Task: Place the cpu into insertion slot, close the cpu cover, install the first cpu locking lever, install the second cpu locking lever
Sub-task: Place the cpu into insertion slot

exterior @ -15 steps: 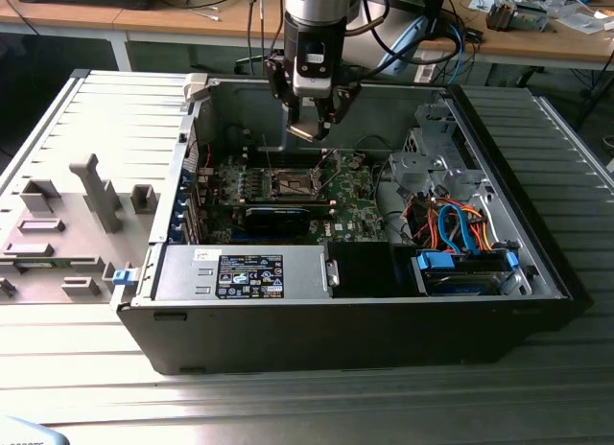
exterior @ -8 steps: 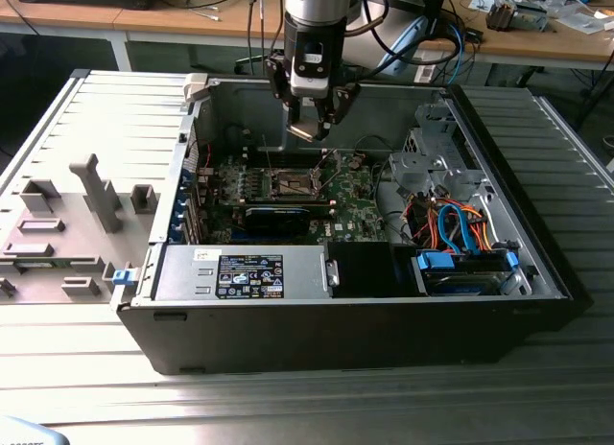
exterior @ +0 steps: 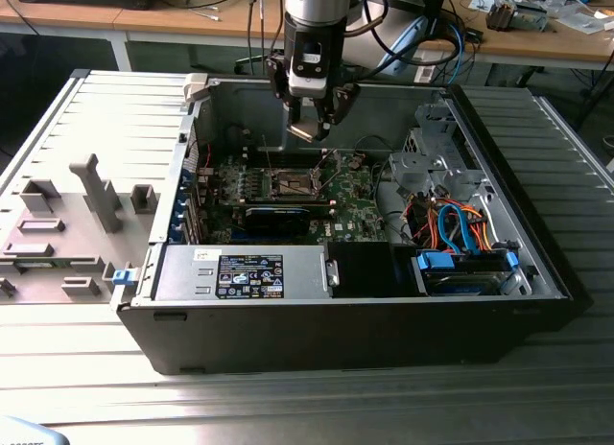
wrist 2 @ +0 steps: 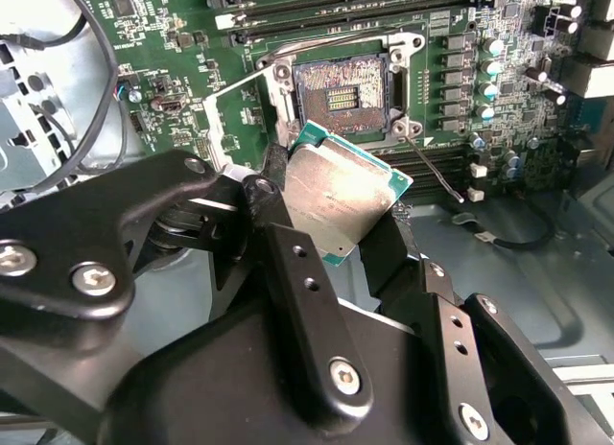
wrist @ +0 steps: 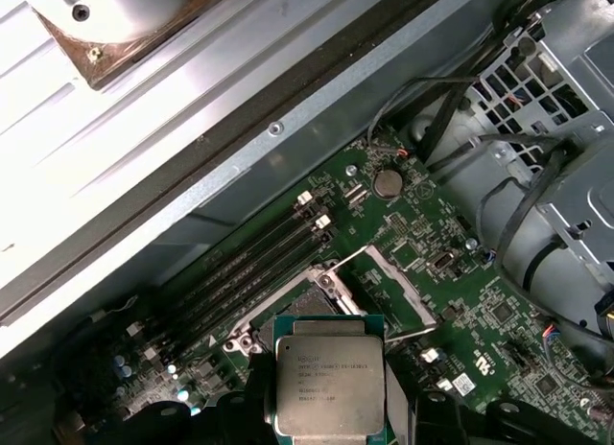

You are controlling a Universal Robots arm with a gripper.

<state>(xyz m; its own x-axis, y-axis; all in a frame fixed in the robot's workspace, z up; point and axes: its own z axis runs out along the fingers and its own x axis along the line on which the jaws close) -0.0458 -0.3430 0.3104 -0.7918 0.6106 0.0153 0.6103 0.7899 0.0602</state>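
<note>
A: Held item?
B: Thin square cpu with a flat brushed silvery-grey metal top and green edges (wrist 2: 345,191). The black metal gripper (wrist 2: 334,213) is clenched on it, fingers on opposite edges, chip tilted.
A: Where is it?
B: In the air over the glossy green circuit board (wrist 2: 163,42), above the square insertion slot with a dark pinned centre and silvery metal rim (wrist 2: 341,98), not touching it.
A: Slot filled?
B: No, bare. The silvery metal-frame cpu cover with a square window (wrist: 401,284) stands swung open beside it.
A: Surroundings?
B: Long narrow black memory slots (wrist: 259,263) run beside the socket, all inside an open black sheet-metal computer case (exterior: 336,339).
</note>
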